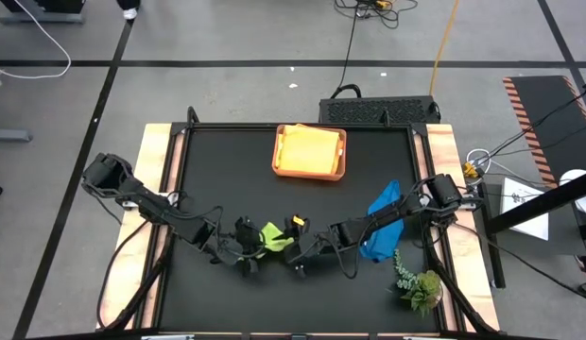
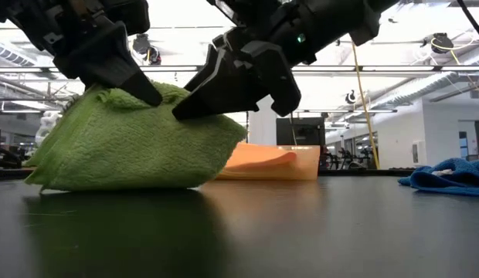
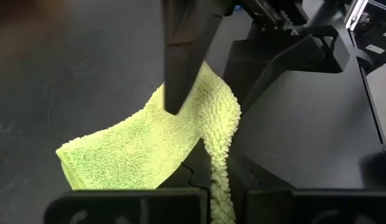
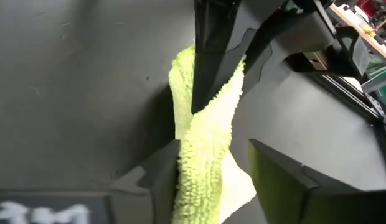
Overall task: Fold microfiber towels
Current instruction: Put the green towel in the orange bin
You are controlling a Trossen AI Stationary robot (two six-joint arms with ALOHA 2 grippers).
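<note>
On the black table (image 1: 227,179), your left gripper (image 1: 248,247) pinches the green towel (image 1: 274,236); right gripper (image 1: 298,247) open beside it. Blue towel (image 1: 381,222) at 3 o'clock awaits folding.

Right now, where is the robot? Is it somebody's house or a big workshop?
Probably a big workshop or lab, not a house. Behind the black table stretches a wide hall with long ceiling lights, and cables trail over a grey floor marked with dark tape lines.
</note>
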